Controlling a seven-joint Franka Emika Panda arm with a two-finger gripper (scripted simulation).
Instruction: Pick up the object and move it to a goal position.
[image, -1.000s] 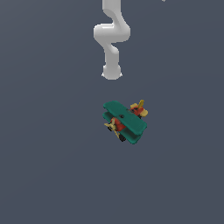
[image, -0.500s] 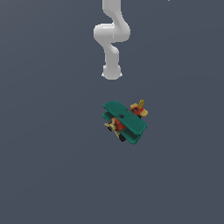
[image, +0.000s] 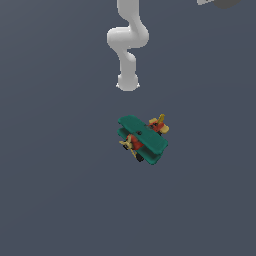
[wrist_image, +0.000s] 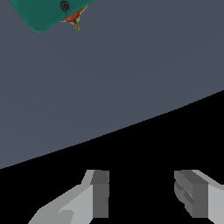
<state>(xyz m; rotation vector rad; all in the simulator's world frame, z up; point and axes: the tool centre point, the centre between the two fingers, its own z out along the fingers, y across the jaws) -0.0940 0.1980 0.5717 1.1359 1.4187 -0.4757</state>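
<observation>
The gripper (wrist_image: 142, 194) stands with its jaws spread wide and nothing between them. The toy biplane (image: 143, 138) lies on the grey floor (image: 60, 190), well apart from the jaws and ahead of them (only a teal wing edge and a red-yellow part show in the wrist view). The white arm (image: 127, 45) is upright beyond the biplane, clear of it.

The tool (wrist_image: 142, 194) has its two grey fingers (wrist_image: 100, 194) spread apart with nothing between them. Well apart from it, a teal wing of the biplane (wrist_image: 43, 15) lies on the grey worktop (wrist_image: 131, 74), partly cut off at the frame edge.
</observation>
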